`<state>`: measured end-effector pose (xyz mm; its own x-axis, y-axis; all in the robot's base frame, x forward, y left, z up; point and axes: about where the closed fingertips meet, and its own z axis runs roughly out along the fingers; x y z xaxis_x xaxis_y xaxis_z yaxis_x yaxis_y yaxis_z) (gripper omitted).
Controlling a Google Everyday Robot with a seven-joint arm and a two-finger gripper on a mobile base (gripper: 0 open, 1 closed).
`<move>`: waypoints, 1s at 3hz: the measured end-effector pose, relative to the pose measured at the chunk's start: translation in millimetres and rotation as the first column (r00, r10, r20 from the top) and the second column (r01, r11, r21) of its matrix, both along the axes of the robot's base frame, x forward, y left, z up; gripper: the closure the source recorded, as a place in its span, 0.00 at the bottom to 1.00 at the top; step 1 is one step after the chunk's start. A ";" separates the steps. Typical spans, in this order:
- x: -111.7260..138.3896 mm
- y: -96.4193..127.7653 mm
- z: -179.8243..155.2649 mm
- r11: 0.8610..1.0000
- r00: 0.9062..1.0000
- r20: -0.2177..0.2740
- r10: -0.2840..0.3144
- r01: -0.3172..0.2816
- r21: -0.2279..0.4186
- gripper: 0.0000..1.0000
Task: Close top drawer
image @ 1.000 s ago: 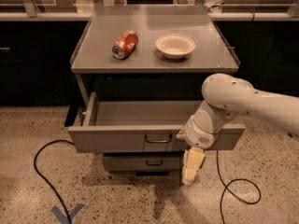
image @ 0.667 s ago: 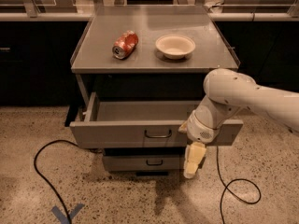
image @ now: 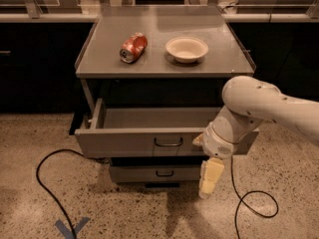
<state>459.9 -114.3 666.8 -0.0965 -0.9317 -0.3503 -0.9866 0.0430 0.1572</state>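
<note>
1. I see the wide, shallow grey metal top drawer pulled well out of a grey metal bench. Its plain grey inside is open to view and looks empty, and a small dark wire handle sits at the centre of the flat front.
2. My white robot arm reaches in from the right, and its wrist overlaps the right part of the drawer front. I cannot tell whether it touches the panel.
3. The cream-coloured gripper hangs pointing down, below the drawer's lower edge and right of the handle. I cannot tell whether it is released or clenched.
4. I judge the closing step is under way, with the drawer not yet home.
5. The next move calls for a steady, level push on the front, straight towards the bench, without skewing the drawer.
6. A crushed red drink can and a shallow white bowl rest on the bench top, well clear of my arm.
</note>
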 end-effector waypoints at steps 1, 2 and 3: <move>-33.2 4.4 6.7 1.000 0.999 -0.035 0.004 -0.003 0.015 0.00; -45.6 7.9 8.8 1.000 0.999 -0.045 0.010 -0.009 0.020 0.00; -46.1 8.1 8.9 1.000 0.999 -0.045 0.011 -0.010 0.020 0.00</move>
